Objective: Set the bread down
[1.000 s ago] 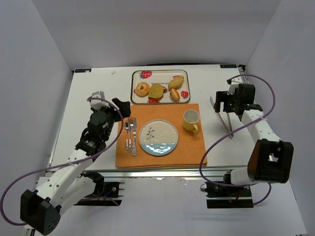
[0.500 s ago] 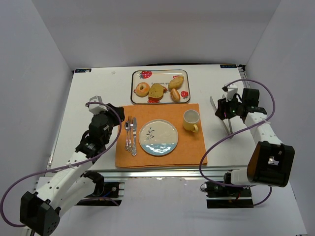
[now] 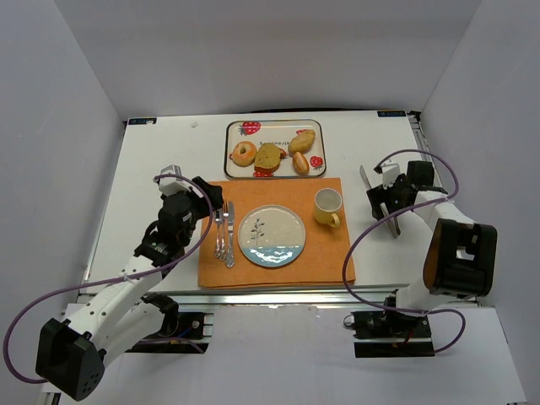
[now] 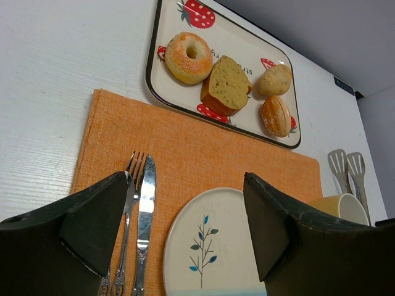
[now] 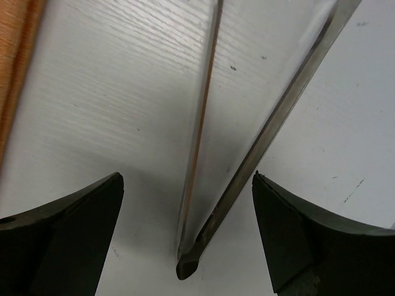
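Note:
Several breads lie on a strawberry-print tray (image 3: 276, 125) at the back: a ring bagel (image 3: 243, 153) (image 4: 188, 57), a brown slice (image 3: 269, 157) (image 4: 225, 85) and two rolls (image 3: 302, 141) (image 4: 276, 115). A white plate (image 3: 272, 236) (image 4: 216, 240) with a blue twig print sits empty on the orange placemat (image 3: 329, 253). My left gripper (image 3: 211, 198) (image 4: 185, 179) is open and empty above the placemat's left part. My right gripper (image 3: 384, 202) (image 5: 186, 179) is open, low over metal tongs (image 3: 393, 226) (image 5: 203, 123), with the joined end of the tongs between its fingers.
A fork (image 4: 126, 203) and knife (image 4: 145, 209) lie left of the plate. A yellow cup (image 3: 327, 205) (image 4: 336, 206) stands on the placemat's right side. The tongs' heads show in the left wrist view (image 4: 345, 166) on the white table to the right of the placemat.
My right gripper has come nearer and lower, down over the tongs. My left gripper has come slightly lower, with hardly any sideways shift. The breads have not moved.

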